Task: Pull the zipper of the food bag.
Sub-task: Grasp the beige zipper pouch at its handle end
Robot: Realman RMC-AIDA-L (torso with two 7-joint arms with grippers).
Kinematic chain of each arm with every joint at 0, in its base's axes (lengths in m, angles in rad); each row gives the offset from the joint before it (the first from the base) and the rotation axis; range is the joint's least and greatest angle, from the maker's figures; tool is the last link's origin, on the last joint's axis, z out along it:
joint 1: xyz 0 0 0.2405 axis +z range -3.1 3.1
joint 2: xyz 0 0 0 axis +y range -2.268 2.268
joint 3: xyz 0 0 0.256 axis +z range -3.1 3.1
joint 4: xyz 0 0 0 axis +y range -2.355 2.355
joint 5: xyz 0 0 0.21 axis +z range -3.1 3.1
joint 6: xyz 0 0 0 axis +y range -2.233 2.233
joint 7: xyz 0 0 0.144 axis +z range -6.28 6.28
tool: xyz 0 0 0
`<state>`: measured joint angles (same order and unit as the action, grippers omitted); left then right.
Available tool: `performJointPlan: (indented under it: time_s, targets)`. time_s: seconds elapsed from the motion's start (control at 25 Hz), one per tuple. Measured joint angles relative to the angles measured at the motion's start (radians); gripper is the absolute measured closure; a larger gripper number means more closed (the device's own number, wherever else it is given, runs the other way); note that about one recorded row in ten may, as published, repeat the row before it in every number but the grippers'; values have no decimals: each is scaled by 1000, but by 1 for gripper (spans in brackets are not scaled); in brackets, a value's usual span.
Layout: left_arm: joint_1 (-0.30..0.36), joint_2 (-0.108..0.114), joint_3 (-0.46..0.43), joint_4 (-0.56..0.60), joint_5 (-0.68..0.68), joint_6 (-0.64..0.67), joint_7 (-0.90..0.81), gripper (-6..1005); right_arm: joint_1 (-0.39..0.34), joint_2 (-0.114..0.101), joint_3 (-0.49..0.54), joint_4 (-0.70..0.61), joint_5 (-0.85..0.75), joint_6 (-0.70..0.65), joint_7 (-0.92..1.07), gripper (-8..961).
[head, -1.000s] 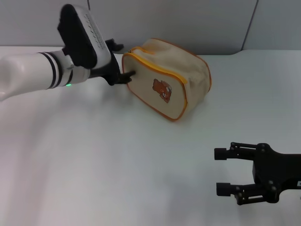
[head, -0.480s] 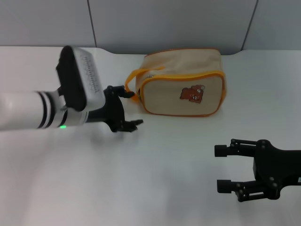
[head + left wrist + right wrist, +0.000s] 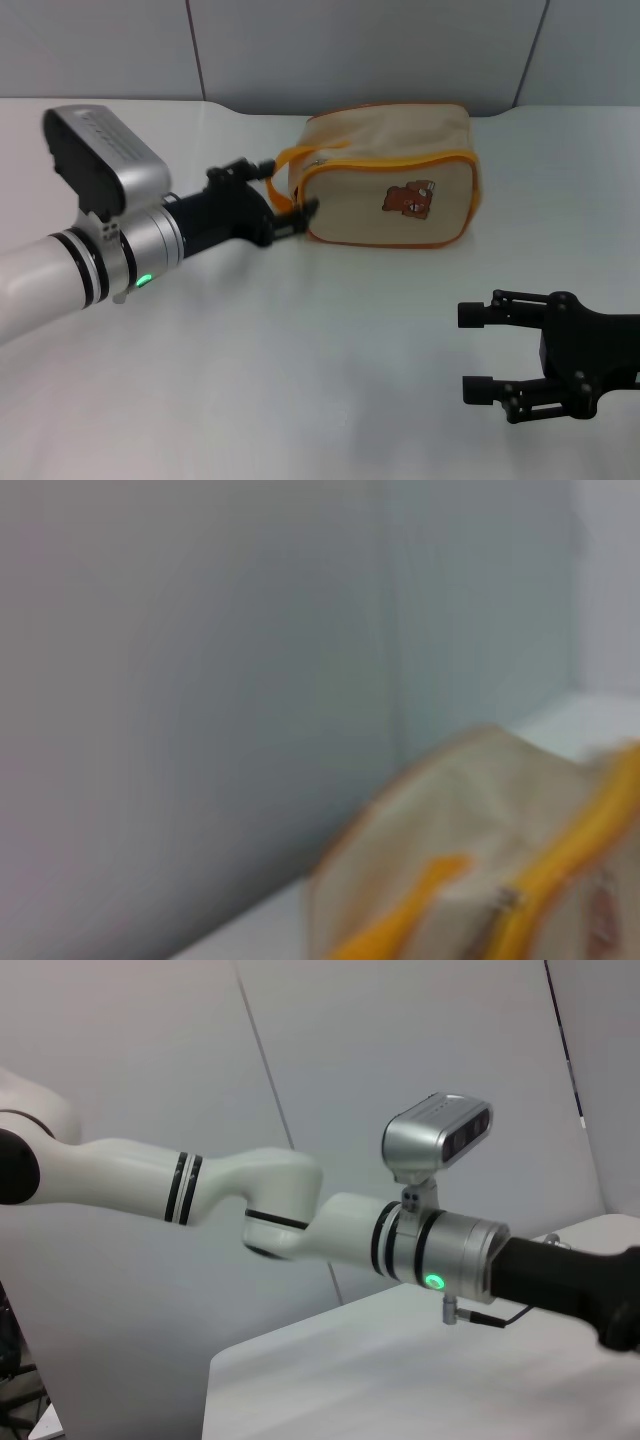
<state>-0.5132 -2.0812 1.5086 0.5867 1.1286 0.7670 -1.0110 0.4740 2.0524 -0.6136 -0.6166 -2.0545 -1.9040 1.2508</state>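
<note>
The beige food bag (image 3: 390,190) stands on the white table at the back middle, with its brown bear picture (image 3: 408,198) facing me. Its orange strap loop (image 3: 287,160) arches over its left end. The zipper is a thin yellow track; in the left wrist view the track (image 3: 560,855) and its small silvery pull tab (image 3: 507,898) show close up. My left gripper (image 3: 287,188) is open at the bag's left end, its fingers on either side of the strap loop's base. My right gripper (image 3: 472,349) is open and empty at the front right, far from the bag.
The white table (image 3: 300,380) stretches in front of the bag. A grey wall (image 3: 350,50) rises just behind the bag. The right wrist view shows my left arm (image 3: 430,1240) reaching across above the table.
The bag stood skewed a second ago and now sits square. My left gripper drew back to the bag's front left, then moved in to its left end. The right gripper has not moved.
</note>
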Motion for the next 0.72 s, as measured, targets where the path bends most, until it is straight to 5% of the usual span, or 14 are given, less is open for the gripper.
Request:
performJointPlan:
  time_s: [0.12,0.48,0.72]
  targets:
    - [-24,0,63,-82,-253,10,102,209,-2,0,0,0,0,0,-1,112]
    - [-43,0,145,-143,-365,25,109,213,-8,3,0,0,1,-1,-2,112]
    - [-33,0,311,-159,-626,-25,256,216,-9,8,-5,3,1,-1,-5,113]
